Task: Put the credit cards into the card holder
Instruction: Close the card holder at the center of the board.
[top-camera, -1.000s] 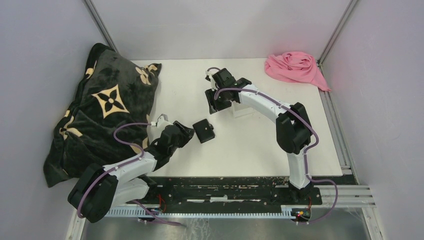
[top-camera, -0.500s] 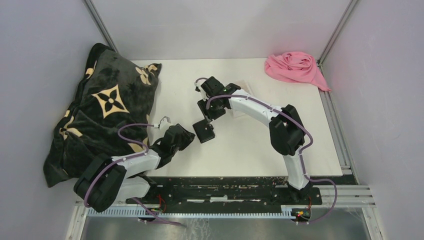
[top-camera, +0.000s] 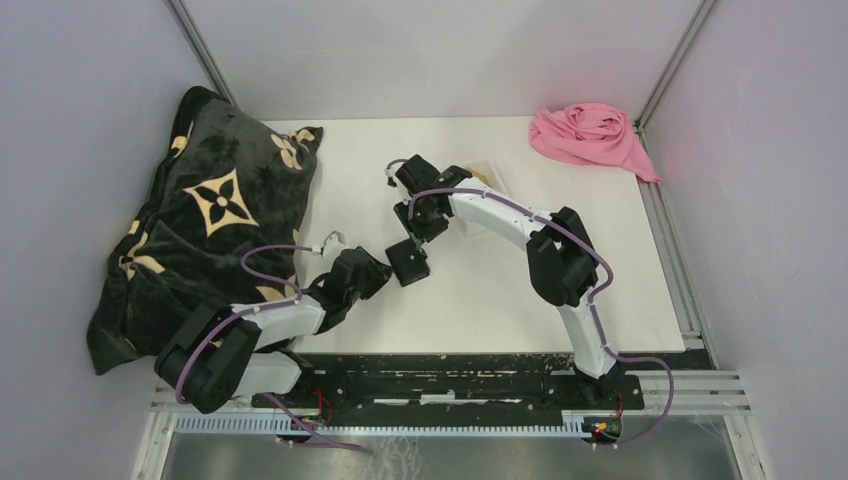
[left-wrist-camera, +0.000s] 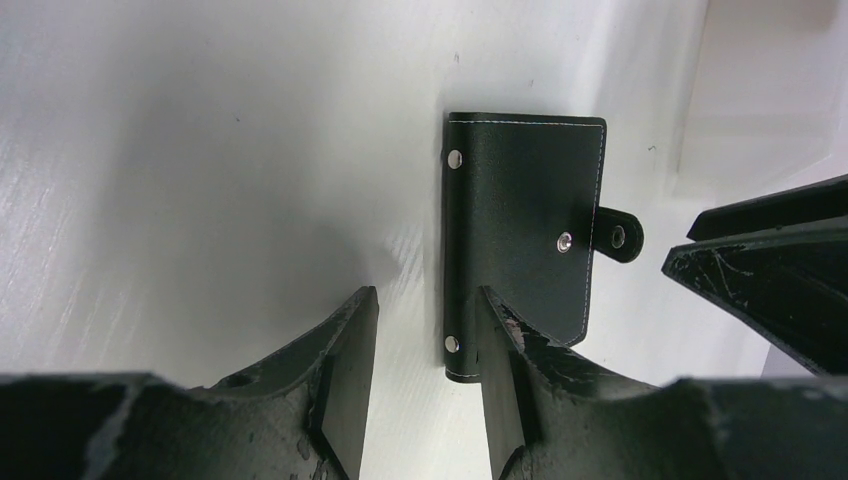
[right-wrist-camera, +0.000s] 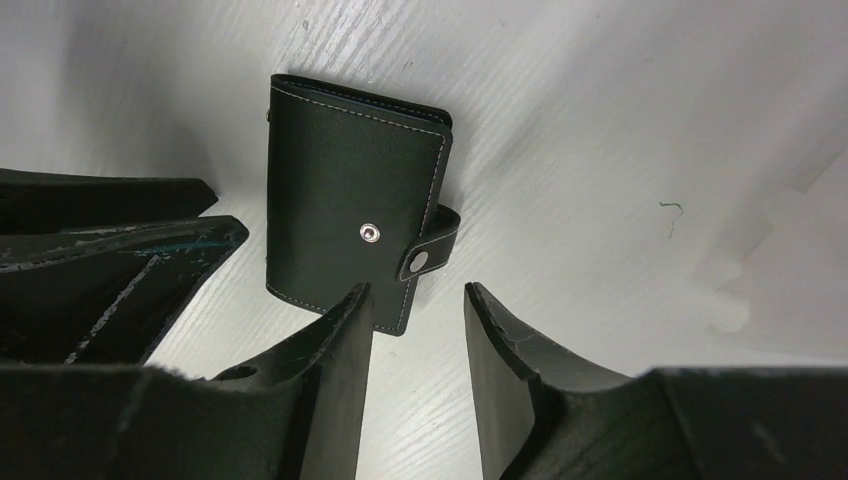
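Observation:
The card holder (top-camera: 408, 262) is a black wallet lying folded shut on the white table, its strap tab (right-wrist-camera: 432, 252) unsnapped beside the metal stud. It also shows in the left wrist view (left-wrist-camera: 525, 230) and the right wrist view (right-wrist-camera: 345, 215). My left gripper (top-camera: 376, 272) is open and empty at the wallet's left; one of its fingers (left-wrist-camera: 505, 350) overlaps the spine edge. My right gripper (top-camera: 421, 226) is open and empty just behind the wallet, one of its fingers (right-wrist-camera: 335, 350) over the wallet's near corner. A tan card (top-camera: 487, 172) peeks out beside the right arm; the other cards are hidden.
A clear tray (top-camera: 492, 190) sits behind the right forearm, mostly hidden. A dark patterned blanket (top-camera: 215, 215) covers the table's left side. A pink cloth (top-camera: 590, 135) lies at the back right corner. Grey walls enclose the table.
My right gripper has moved from the tray area forward and left, down to the wallet. My left arm has shifted slightly but stays beside the wallet. The wallet has not moved.

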